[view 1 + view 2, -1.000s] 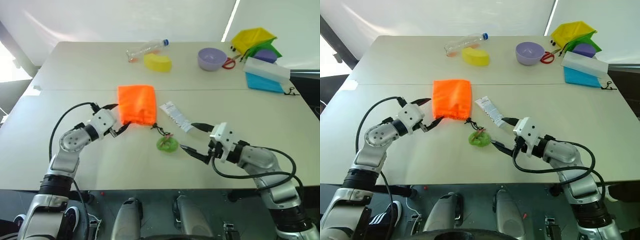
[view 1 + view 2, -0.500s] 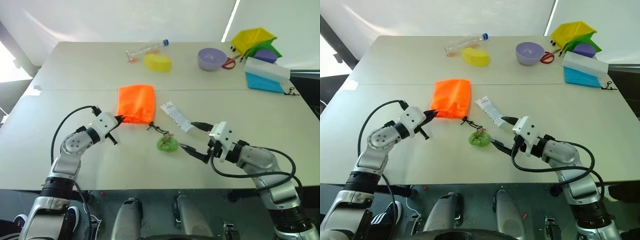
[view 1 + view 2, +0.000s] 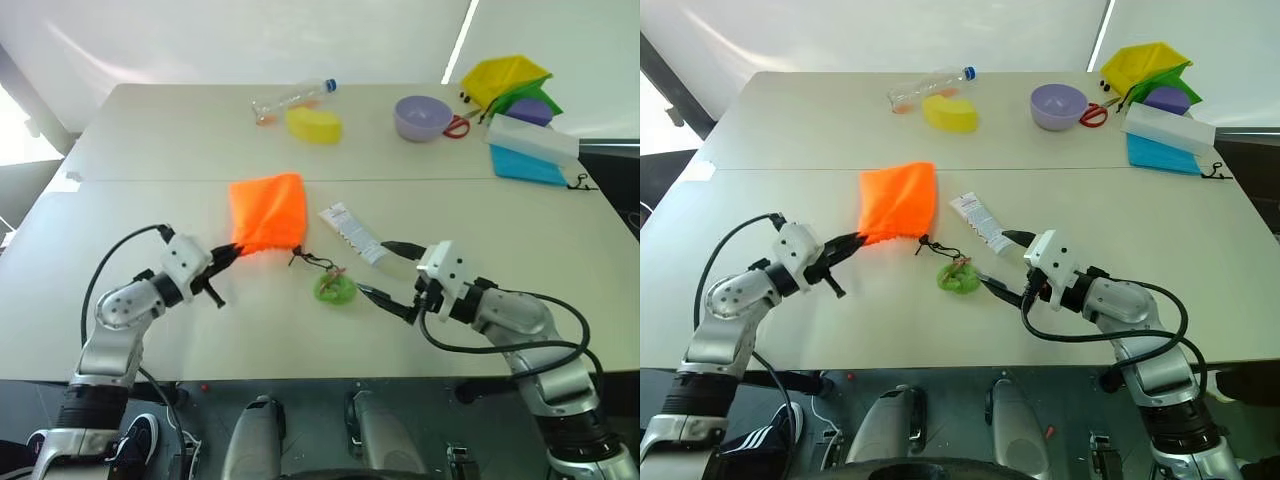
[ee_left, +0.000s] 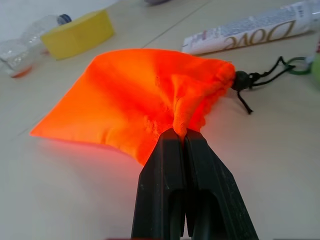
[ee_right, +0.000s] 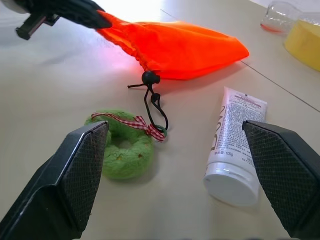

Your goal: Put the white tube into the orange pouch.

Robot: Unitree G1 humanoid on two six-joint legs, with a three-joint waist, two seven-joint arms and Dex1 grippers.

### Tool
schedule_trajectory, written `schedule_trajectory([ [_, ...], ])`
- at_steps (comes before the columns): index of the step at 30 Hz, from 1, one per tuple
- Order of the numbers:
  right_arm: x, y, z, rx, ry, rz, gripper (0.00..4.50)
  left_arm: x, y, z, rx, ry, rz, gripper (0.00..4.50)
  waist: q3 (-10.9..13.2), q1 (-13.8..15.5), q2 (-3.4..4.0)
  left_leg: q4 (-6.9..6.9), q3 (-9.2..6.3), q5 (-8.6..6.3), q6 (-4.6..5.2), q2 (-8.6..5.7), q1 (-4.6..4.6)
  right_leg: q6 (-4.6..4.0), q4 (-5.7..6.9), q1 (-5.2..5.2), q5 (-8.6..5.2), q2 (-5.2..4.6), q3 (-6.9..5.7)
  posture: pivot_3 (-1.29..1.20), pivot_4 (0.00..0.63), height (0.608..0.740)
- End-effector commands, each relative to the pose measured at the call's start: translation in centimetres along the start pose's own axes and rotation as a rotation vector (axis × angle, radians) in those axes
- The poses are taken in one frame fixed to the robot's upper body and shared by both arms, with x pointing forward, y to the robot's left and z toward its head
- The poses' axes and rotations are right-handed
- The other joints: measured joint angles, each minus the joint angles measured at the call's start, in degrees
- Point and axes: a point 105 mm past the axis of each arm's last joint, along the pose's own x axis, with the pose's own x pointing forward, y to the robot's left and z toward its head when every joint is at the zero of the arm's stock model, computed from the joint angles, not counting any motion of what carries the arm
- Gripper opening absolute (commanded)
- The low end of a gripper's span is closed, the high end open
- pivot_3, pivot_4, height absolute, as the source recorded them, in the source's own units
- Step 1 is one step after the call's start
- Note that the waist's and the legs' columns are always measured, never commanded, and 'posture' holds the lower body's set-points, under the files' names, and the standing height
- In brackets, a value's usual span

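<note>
Pinching the mouth edge of the orange pouch (image 3: 267, 212), the left gripper (image 3: 226, 256) has snapped closed and tugged it askew. Right gripper (image 3: 392, 275) waits wide beside the white tube (image 3: 352, 234) on the bench (image 3: 450, 200); the mouth is uncinched.

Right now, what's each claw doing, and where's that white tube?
Left gripper shut on orange pouch hem. Right gripper open, empty. White tube flat on table, beside pouch. Nothing blocking.

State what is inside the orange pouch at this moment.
The orange pouch lies shut but uncinched at its mouth, pinched there by the left gripper, so its inside is hidden. The white tube lies outside, on the table beside it.
</note>
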Motion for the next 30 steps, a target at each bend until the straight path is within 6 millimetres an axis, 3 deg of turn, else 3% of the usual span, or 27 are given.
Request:
schedule_trajectory([
  [1, 0.1, -1.5, 0.5, 0.004, -0.004, -0.065, 4.5, -0.2, 0.2, 1.1, 0.074, -0.02, -0.007, 0.03, 0.0, 0.0, 0.0, 0.01, 0.0, 0.0, 0.0, 0.0, 0.0, -0.01, 0.0, 0.0, 0.01, 0.0, 0.0, 0.0, 0.15, 0.74],
  [8, 2.1, -3.1, -0.8, 0.12, 0.139, -0.203, 4.5, 0.7, 0.2, 0.7, 0.1, -0.012, 0.002, 0.03, 0.0, 0.0, 0.0, -0.01, -0.01, 0.0, 0.0, 0.0, 0.0, -0.03, 0.01, -0.02, 0.02, 0.0, 0.0, 0.0, 0.15, 0.74],
  [13, 3.7, -3.9, -0.6, 0.156, 0.209, -0.255, 4.5, 1.2, 0.0, 1.0, 0.115, -0.02, -0.003, 0.03, 0.0, 0.0, 0.0, -0.01, 0.0, 0.0, 0.0, 0.0, -0.04, -0.03, 0.01, -0.04, 0.02, -0.01, 0.0, 0.0, 0.15, 0.74],
  [25, 3.7, -4.3, -3.4, 0.24, 0.389, -0.288, 4.5, 1.4, -0.4, 1.5, 0.115, -0.032, -0.001, 0.03, 0.0, 0.0, 0.0, -0.02, -0.01, 0.0, 0.0, 0.0, -0.05, -0.02, 0.0, -0.05, 0.02, 0.0, -0.01, 0.0, 0.15, 0.74],
  [28, 4.0, -4.2, -3.1, 0.275, 0.358, -0.286, 3.55, 1.4, -0.4, 1.7, 0.115, -0.036, 0.0, 0.0, 0.0, -0.1, 0.0, -0.02, -0.01, 0.0, 0.0, 0.0, -0.05, -0.02, 0.0, -0.05, 0.02, 0.0, -0.01, 0.0, 0.15, 0.74],
  [30, 4.0, -4.2, -3.1, 0.279, 0.353, -0.287, 2.51, 1.4, -0.4, 1.8, 0.115, -0.036, 0.001, 0.0, 0.0, -0.2, 0.01, -0.02, -0.02, 0.0, 0.0, 0.01, -0.05, -0.02, 0.01, -0.05, 0.02, 0.02, -0.01, 0.0, 0.15, 0.74],
])
